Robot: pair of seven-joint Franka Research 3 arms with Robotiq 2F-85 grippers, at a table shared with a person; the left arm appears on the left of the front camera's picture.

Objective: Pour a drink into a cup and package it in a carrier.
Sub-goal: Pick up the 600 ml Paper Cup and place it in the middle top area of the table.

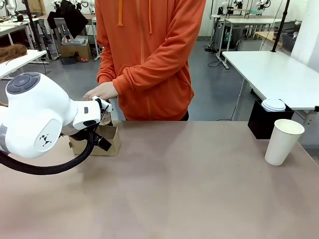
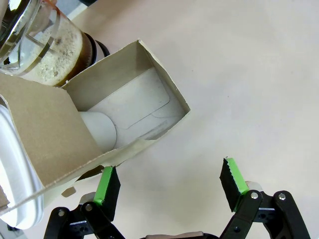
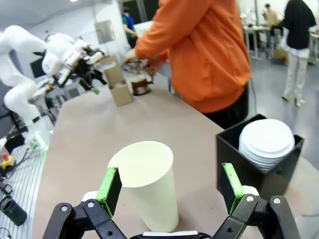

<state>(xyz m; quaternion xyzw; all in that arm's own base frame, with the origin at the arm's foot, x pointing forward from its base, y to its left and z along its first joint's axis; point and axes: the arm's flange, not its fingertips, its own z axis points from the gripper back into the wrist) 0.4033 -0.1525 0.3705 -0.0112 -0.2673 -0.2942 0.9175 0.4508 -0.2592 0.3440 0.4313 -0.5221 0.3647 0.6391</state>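
Where the carrier (image 2: pixel 45 129) sits, the left gripper (image 2: pixel 169 177) hovers, jaws spread.

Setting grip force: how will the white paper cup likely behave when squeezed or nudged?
The cup looks empty and thin-walled: probably light and easily crushed. Tall on a narrower base, it may tip if nudged near the rim.

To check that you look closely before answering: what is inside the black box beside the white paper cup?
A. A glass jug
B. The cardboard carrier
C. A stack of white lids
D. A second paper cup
C: the right wrist view shows a stack of white lids sitting in the black box, next to the open white paper cup.
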